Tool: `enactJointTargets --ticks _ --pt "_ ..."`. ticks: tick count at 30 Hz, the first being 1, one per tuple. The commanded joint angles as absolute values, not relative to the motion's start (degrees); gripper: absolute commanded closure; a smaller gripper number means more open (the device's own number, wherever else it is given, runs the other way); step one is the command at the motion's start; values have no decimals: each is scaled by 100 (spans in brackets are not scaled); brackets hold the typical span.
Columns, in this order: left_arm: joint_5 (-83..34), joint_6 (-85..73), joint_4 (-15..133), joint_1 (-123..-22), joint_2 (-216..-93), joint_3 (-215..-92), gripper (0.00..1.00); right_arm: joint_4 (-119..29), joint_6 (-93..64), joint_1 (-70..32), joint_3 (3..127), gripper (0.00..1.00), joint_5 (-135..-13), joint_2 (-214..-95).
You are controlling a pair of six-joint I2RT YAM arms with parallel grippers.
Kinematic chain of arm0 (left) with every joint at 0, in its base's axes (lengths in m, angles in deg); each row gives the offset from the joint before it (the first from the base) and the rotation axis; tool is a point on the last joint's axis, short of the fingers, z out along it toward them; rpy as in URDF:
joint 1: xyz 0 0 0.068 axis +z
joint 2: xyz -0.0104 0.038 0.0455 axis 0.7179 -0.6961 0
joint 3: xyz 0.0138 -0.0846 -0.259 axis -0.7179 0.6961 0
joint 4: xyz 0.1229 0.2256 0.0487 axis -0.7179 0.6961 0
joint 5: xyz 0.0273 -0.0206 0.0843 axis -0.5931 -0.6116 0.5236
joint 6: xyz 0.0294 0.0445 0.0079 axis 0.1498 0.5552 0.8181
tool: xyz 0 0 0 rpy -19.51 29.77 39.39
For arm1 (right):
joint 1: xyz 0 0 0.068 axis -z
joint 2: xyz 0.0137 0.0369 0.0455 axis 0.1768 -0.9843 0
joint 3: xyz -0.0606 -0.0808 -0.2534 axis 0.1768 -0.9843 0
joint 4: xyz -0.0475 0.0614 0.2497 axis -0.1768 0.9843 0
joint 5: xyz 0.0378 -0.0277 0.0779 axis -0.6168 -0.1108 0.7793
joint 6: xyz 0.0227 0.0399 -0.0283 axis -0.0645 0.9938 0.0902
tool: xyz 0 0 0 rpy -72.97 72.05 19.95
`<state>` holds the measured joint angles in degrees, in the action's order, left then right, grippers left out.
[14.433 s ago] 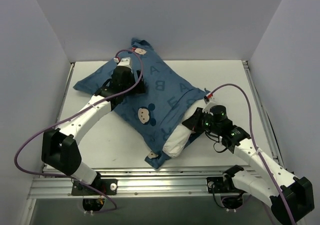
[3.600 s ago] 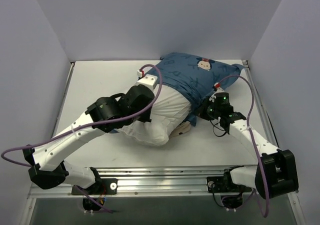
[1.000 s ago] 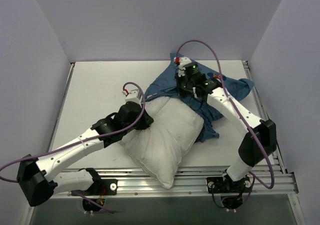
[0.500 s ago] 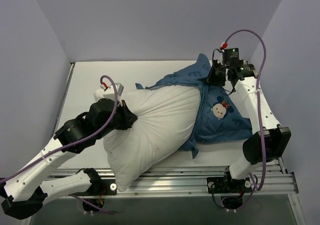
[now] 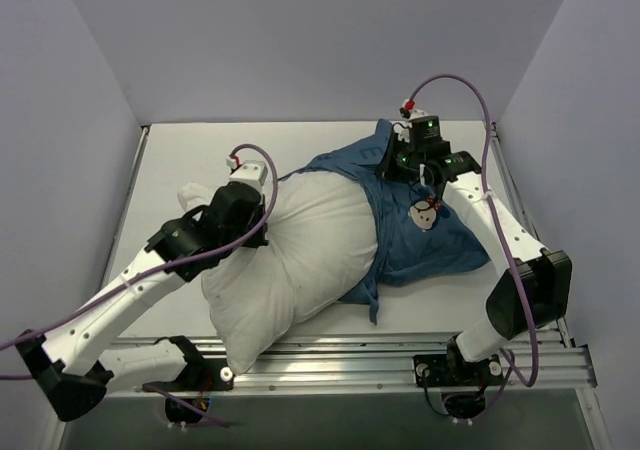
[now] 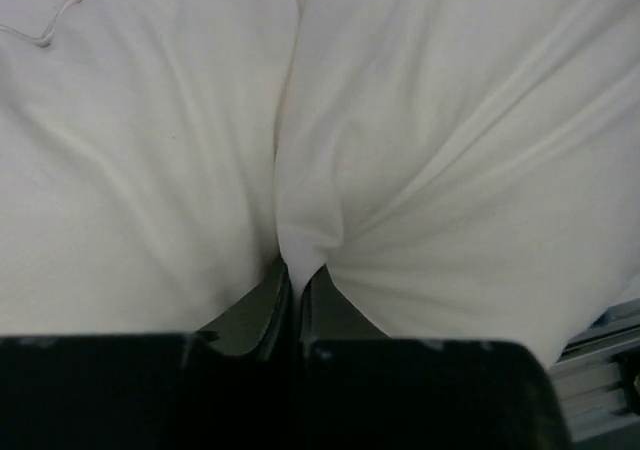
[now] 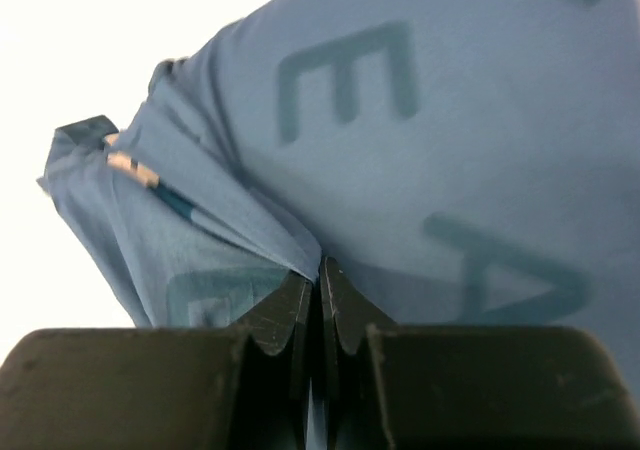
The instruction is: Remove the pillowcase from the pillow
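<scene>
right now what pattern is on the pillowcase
The pillowcase is blue with darker letters, clearest in the right wrist view.

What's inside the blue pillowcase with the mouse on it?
One end of the white pillow goes into the pillowcase; most of it sticks out. The fabric hides how far in it reaches.

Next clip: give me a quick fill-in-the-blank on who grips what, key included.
1. The left gripper has its fingers pinched on a fold of the white ____.
2. The right gripper has its fingers pinched on the blue printed ____.
3. In the top view, the mouse face on the cloth lies nearer the ____ arm.
Missing words: pillow; pillowcase; right.
</scene>
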<state>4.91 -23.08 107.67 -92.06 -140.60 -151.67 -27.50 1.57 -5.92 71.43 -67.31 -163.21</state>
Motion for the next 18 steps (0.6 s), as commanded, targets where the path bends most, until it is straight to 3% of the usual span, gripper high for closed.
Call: enactJointTargets --ticks 1,7,11,14,18 --pt "667 -1883 10351 -9053 -14483 -15607 98 -3340 76 -852 6739 100 -7644 -15628" --pt "-590 -2664 10544 -9053 -14065 -15311 94 -2875 -20 -1003 5605 100 -7741 -14434" --pt "-671 -2911 10737 -9027 -13817 -15274 18 -2751 -100 -1021 5077 100 -7882 -13984" --pt "-705 -2640 10799 -9000 -14131 -15765 3 -2838 -170 -1030 4857 100 -7847 -13834" --pt "-1091 -1589 10835 -9009 -15019 -17099 6 -2996 -319 -1030 4777 100 -7899 -13755"
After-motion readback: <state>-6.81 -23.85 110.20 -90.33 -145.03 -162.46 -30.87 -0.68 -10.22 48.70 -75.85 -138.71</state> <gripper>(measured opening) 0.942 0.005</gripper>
